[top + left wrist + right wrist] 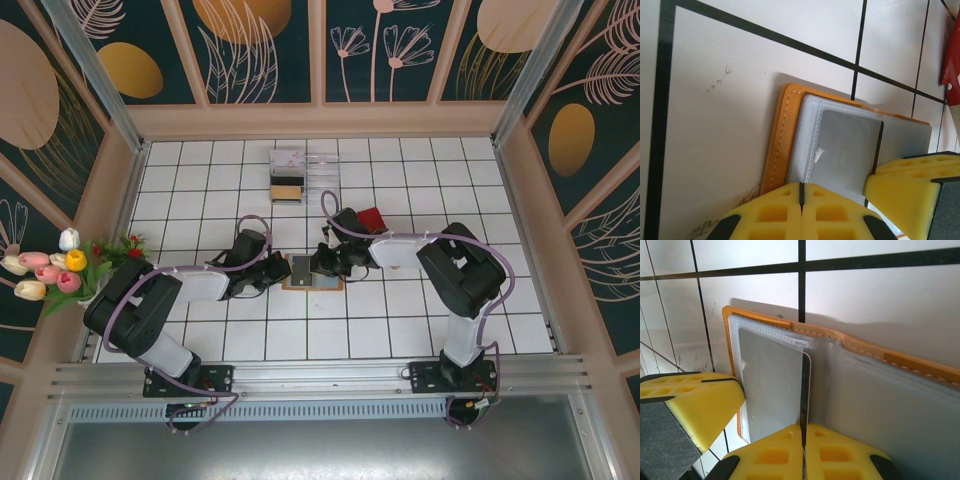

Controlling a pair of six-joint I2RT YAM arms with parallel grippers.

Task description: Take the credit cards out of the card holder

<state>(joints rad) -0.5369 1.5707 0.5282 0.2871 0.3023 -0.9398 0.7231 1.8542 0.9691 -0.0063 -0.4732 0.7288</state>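
Your left hand (800,200): pressed shut, at the card holder's (776,145) edge.
Your right hand (803,447): closed tight where a credit card's (771,385) edge meets its fingers.
Card holder: open on the tiled tabletop (715,125), between both hands.

card holder (303,272): tan-orange, leather-like, stitched rim, lying open and flat on white tiles (400,330) near table middle; grey-blue clear sleeves inside. credit card (845,150): thin grey rectangle, on left inner panel, faint print, long edge along centre fold.
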